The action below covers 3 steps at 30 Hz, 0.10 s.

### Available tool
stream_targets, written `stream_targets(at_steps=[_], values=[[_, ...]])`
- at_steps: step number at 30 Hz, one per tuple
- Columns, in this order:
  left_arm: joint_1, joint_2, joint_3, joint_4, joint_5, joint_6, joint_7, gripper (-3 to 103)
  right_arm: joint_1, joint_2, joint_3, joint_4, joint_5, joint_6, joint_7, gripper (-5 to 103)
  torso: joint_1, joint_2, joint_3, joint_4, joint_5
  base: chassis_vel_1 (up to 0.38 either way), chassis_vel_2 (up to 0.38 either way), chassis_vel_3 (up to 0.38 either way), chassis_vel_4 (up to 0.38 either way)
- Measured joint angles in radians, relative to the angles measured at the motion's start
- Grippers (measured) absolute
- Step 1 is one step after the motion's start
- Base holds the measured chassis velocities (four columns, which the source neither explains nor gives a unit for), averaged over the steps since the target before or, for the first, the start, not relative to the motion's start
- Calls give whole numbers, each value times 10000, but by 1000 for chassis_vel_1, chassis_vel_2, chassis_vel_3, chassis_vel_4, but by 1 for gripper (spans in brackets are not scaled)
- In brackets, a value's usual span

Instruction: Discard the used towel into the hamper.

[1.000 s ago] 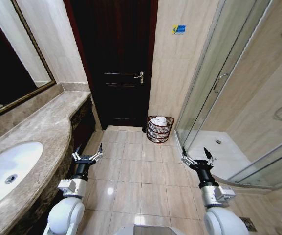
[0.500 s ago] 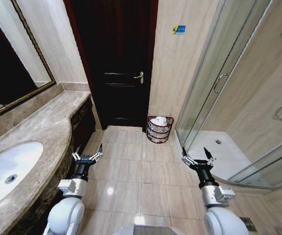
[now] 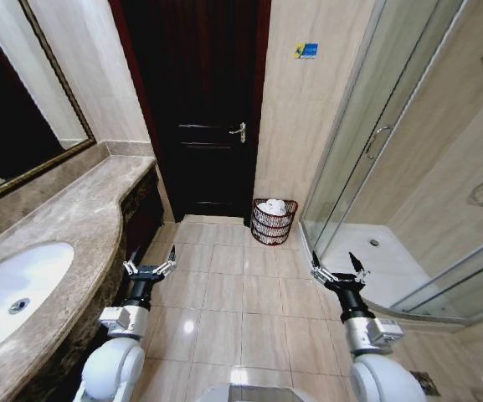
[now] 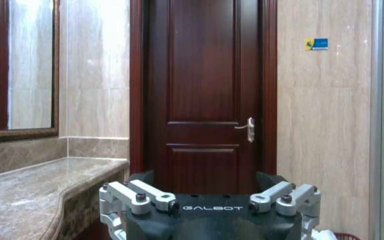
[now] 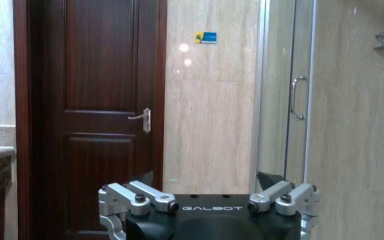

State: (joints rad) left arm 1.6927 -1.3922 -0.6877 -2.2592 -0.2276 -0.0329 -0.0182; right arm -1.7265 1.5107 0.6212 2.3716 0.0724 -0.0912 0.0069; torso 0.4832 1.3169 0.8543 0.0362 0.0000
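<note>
The hamper (image 3: 273, 224), a small dark reddish-brown barred basket, stands on the floor against the wall between the door and the shower. A white towel (image 3: 276, 206) lies bunched in its top. My left gripper (image 3: 150, 268) hangs open beside the vanity, well short of the hamper and to its left, with nothing between its fingers. My right gripper (image 3: 335, 270) is open and empty too, near the shower's edge, short of the hamper and to its right. In the left wrist view a sliver of the hamper's rim (image 4: 347, 235) peeks past the open left gripper (image 4: 209, 202).
A marble vanity (image 3: 74, 218) with a white sink (image 3: 15, 293) runs along the left. A dark wooden door (image 3: 203, 109) stands shut ahead. The glass shower enclosure (image 3: 367, 159) with its raised tray (image 3: 375, 260) takes the right. Tiled floor (image 3: 241, 293) lies between.
</note>
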Motion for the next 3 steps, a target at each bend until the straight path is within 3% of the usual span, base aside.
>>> stream_targets(at_steps=[3], values=[[0,0,0,0,0,0,0,100,0,0,0,0,0,0,0,100,0,0,0,0,0,0,0,0,0]])
